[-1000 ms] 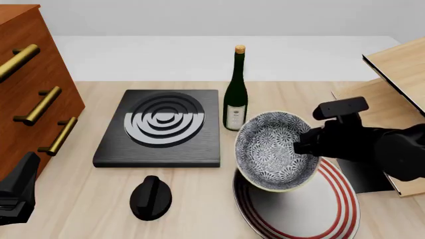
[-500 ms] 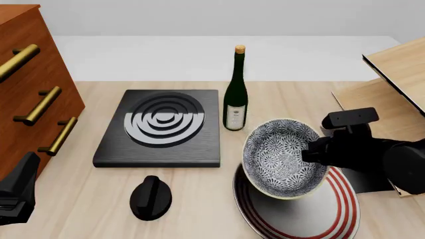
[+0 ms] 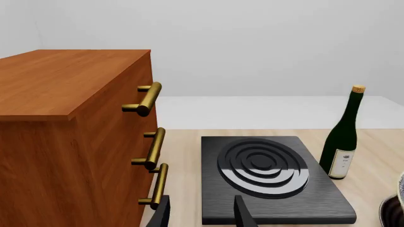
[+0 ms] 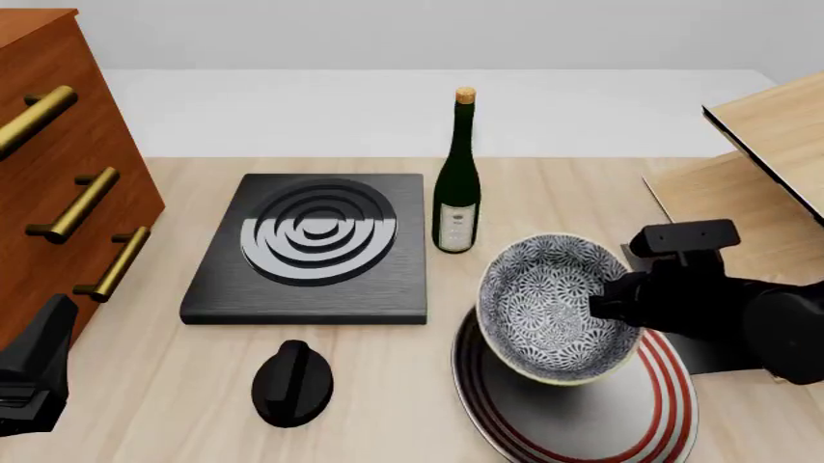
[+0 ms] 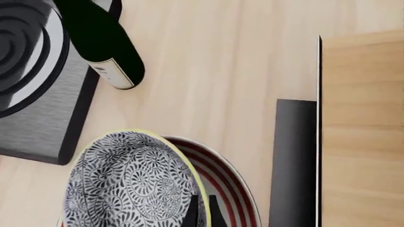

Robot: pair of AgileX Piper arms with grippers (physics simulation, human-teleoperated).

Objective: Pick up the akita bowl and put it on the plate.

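Note:
The akita bowl (image 4: 554,307), dark blue and white with a cream rim, hangs tilted just over the plate (image 4: 650,410), a white disc with red rings at the near right of the table. My right gripper (image 4: 616,307) is shut on the bowl's right rim. In the right wrist view the fingertips (image 5: 191,213) pinch the rim of the bowl (image 5: 126,184), with the plate's rings (image 5: 228,189) beneath. My left gripper (image 4: 33,381) rests at the near left, far from both. The left wrist view shows that gripper (image 3: 202,217) open and holding nothing.
A black stove (image 4: 309,246) with grey rings lies mid-table, with a wine bottle (image 4: 456,183) upright beside it and close behind the bowl. A black knob (image 4: 292,383) lies in front of the stove. A brass-handled wooden cabinet (image 4: 52,193) stands left, and wooden boards (image 4: 759,174) stand right.
My right gripper has carried the bowl down and to the right, so it now hangs lower over the plate. The left arm has not moved.

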